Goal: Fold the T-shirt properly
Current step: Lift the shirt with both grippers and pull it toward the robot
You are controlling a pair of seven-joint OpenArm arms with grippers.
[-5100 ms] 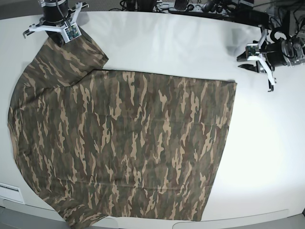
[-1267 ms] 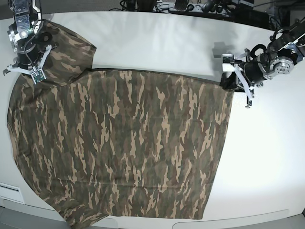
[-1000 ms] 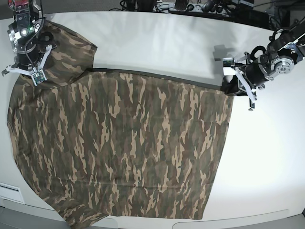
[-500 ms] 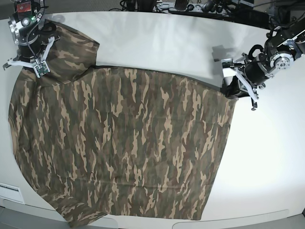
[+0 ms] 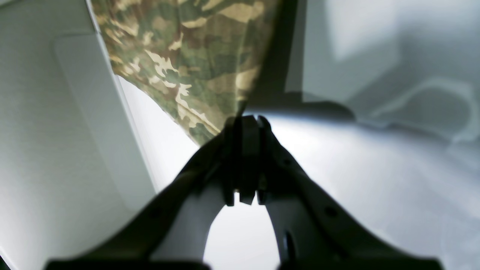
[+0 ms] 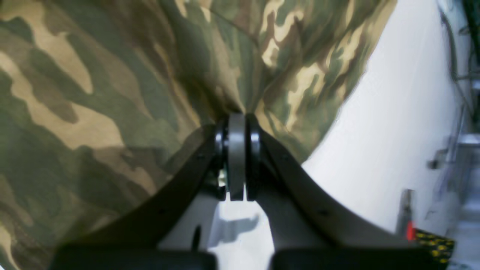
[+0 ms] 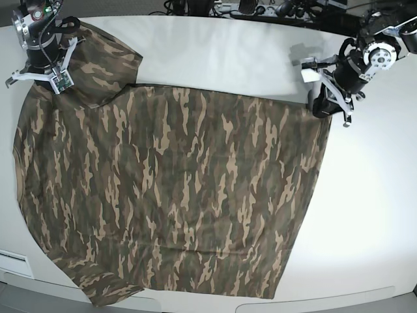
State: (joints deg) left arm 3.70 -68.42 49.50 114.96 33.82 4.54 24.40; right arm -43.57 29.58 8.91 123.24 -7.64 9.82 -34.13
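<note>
While the T-shirt (image 7: 169,195) lies spread over most of the white tabletop (image 7: 365,215), both arms grip it along its far edge. At the left of the base view, the right end effector (image 7: 40,79) sits over the upper left part of the cloth, beside the sleeve (image 7: 104,65) that folds out toward the far side. Its wrist camera shows the jaws pressed together on a pinch of the camouflage fabric (image 6: 112,93), which gathers into creases running up from the right end effector (image 6: 236,120); bare tabletop (image 6: 393,112) shows to the right of the cloth there. Across the middle of the base view the shirt lies mostly flat, with its olive, brown and tan patches running from the far edge down to the near rim of the tabletop, where the near left corner reaches the edge. At the right, the left end effector (image 7: 324,104) meets the far right corner of the shirt. Its wrist camera shows the jaws closed on that corner, the cloth (image 5: 187,56) hanging taut from the left end effector (image 5: 245,122) with a dark shadow beside it on the white surface (image 5: 375,168). Right of this corner the tabletop is plain white.
</note>
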